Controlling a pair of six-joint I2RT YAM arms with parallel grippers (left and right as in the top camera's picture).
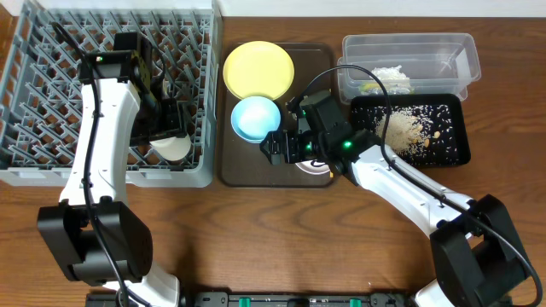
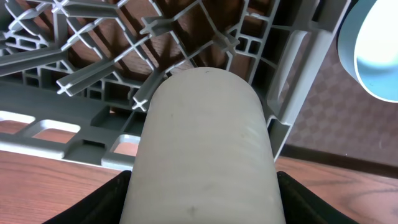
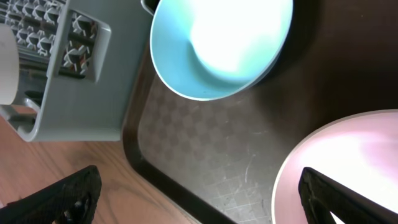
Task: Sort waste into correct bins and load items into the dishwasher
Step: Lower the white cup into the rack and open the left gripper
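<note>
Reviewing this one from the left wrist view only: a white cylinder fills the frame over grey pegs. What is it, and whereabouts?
Observer: A white cup, gripped by the left end effector at the dish rack corner nearest the brown serving tray.
Operator: And the other arm?
Observer: The right end effector hangs open above that tray, beside a small light blue bowl.
Operator: Anything else there?
Observer: A yellow plate at the tray's far end.

No legible text or markings anywhere.
</note>
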